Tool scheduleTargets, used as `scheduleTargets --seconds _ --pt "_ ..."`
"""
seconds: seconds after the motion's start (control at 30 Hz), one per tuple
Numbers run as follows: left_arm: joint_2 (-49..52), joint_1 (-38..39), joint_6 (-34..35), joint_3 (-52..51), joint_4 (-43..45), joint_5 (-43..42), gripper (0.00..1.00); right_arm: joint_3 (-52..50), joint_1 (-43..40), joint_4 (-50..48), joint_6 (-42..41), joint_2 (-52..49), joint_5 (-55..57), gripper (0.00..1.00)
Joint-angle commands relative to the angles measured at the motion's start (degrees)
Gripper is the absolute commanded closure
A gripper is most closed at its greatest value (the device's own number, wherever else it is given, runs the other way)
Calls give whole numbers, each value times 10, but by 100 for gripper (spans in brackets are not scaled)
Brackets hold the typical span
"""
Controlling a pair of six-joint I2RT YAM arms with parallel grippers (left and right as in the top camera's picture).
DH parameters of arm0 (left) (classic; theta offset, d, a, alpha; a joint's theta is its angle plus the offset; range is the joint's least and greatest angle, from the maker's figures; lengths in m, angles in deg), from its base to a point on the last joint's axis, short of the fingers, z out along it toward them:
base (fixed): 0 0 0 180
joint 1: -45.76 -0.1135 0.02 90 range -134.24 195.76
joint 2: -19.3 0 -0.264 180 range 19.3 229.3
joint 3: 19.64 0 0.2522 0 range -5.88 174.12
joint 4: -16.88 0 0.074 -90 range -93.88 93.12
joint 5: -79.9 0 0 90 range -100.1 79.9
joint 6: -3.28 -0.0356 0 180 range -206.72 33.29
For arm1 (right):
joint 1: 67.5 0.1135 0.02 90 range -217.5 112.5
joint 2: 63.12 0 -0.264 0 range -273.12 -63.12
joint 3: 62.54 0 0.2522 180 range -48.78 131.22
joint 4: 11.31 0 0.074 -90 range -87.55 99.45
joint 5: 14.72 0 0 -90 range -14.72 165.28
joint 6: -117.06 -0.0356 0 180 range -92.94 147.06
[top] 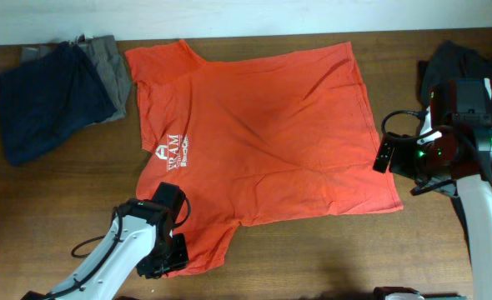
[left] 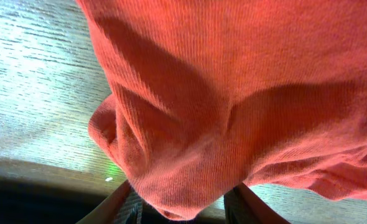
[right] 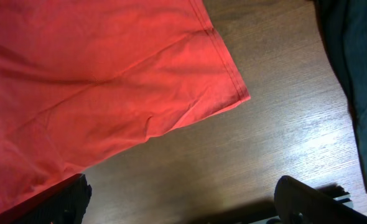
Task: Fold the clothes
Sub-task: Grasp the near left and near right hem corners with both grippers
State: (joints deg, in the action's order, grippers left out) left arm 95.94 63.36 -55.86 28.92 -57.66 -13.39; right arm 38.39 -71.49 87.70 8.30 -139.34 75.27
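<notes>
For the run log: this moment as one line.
left claw: closing on orange shirt sleeve | right claw: open, near hem corner | fold: not started

The orange T-shirt (top: pixel 254 133) is matt cloth. Close to my left wrist it shows a fine ribbed knit, soft and creased, and it carries a flat white print (top: pixel 173 154). The counter (top: pixel 313 258) is dark wood with visible grain and a low sheen where light strikes. The navy garment (top: pixel 50 100) and grey garment (top: pixel 112 62) at the far left corner are dull cloth. My right fingers (right: pixel 308 199) look like matt black plastic.
</notes>
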Motion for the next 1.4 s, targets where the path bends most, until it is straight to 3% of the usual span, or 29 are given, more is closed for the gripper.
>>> scheduleTargets --seconds 0.0,0.03,0.07,0.47,0.67,0.9,1.13,1.2,1.37 --pt "3 1 -7 -4 -6 -26 86 5 -3 -5 5 2 7 1" --pt "3 1 -7 -4 -8 -37 96 5 -3 -8 5 -1 7 1" --pt "3 1 -7 -4 -10 -43 99 5 -3 -11 5 -3 7 1" --pt "3 1 -7 -4 -14 -46 99 -32 -3 -69 -3 -98 25 1" --pt "3 1 -7 -4 -7 -46 99 -52 -19 -66 -106 -163 42 1" --pt "3 1 -7 -4 9 -47 99 -202 -119 -134 -147 -164 15 1" --pt "3 1 -7 -4 14 -47 99 -277 -133 -231 -112 -164 -6 0" --pt "3 1 -7 -4 17 -47 99 -288 -133 -256 -100 -164 -5 14" --pt "3 1 -7 -4 21 -47 99 -340 -133 -315 -155 -164 -9 14"
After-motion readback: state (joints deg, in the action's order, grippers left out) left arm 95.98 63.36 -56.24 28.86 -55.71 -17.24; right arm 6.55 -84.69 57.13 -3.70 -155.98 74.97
